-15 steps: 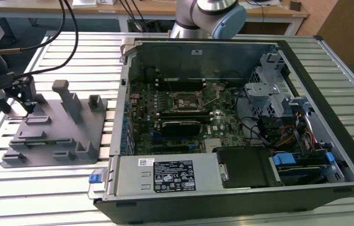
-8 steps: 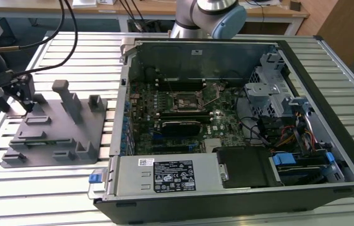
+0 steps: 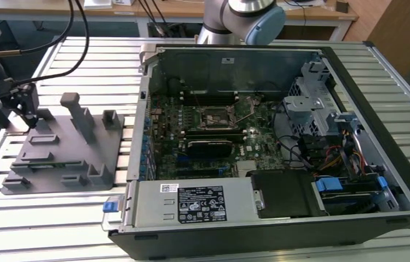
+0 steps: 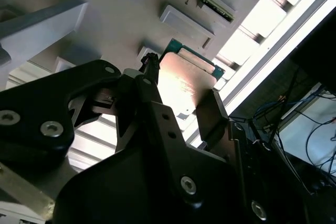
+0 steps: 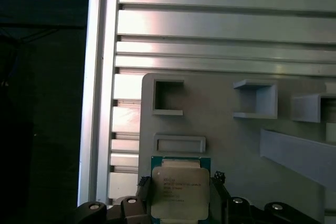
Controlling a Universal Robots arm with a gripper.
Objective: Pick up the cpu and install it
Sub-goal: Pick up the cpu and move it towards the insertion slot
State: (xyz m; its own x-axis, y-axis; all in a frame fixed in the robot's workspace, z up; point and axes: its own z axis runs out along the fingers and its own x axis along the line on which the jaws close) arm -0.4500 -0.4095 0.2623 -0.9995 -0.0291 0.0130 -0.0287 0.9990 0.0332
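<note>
The cpu (image 5: 180,192), a pale silver square with a thin green rim, sits between my gripper's (image 5: 180,182) two black fingers, which press on its opposite edges. It hangs over the left side of the grey plastic tray (image 5: 231,145). In the second wrist view the cpu (image 4: 186,85) shows between the finger pads (image 4: 210,111), its metal top catching light. In the exterior view my gripper (image 3: 30,121) stands over the tray (image 3: 59,158) at that view's left, well apart from the open computer case. The motherboard's socket (image 3: 216,116) lies in the middle of the case.
Upright posts (image 3: 81,117) rise from the tray beside the gripper. The open computer case (image 3: 278,147) holds cables, a drive cage and a power supply (image 3: 194,202). Slatted aluminium table (image 3: 81,65) runs under everything; its edge is close behind the gripper.
</note>
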